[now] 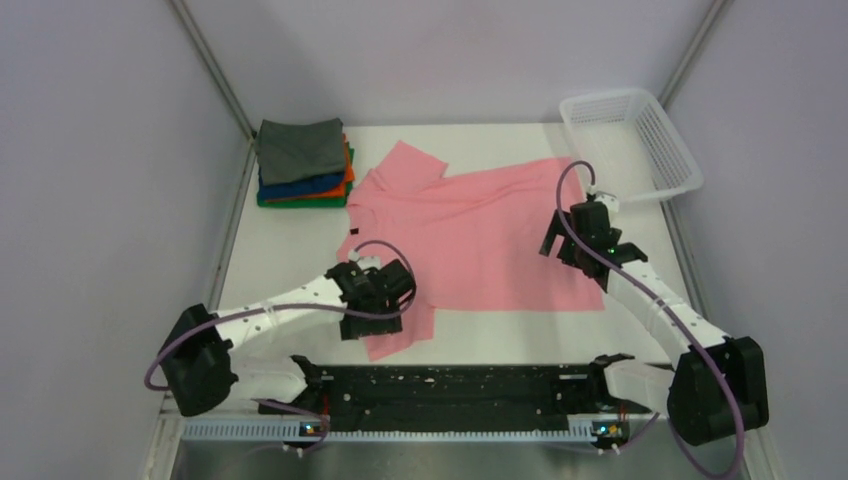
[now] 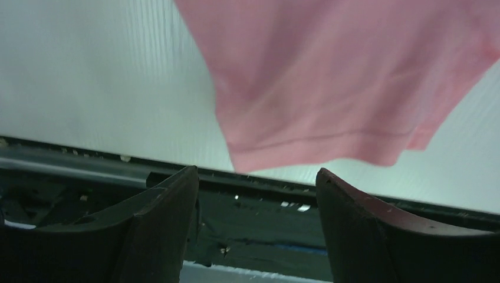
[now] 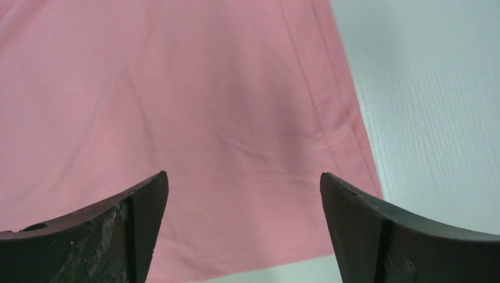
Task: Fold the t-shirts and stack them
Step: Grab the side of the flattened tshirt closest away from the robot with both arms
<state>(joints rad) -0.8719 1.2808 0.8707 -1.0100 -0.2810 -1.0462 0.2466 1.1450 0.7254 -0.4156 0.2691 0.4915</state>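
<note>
While tee (image 1: 490, 235) lies spread, L+R jaws apart

The left arm (image 1: 270, 320) and right arm (image 1: 660, 310) have white links, black joints and bulky black bases (image 1: 200, 362). Purple cables (image 1: 380, 243) loop along each. Wedge-shaped black fingers (image 3: 118, 236) look scuffed with pale specks.

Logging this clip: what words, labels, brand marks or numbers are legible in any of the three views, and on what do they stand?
None can be read.
The pink t-shirt is plain.
The folded stack shows no print.
The white basket bears no visible label.
Pale specks on the black front rail are too small to tell whether they are marks.
</note>
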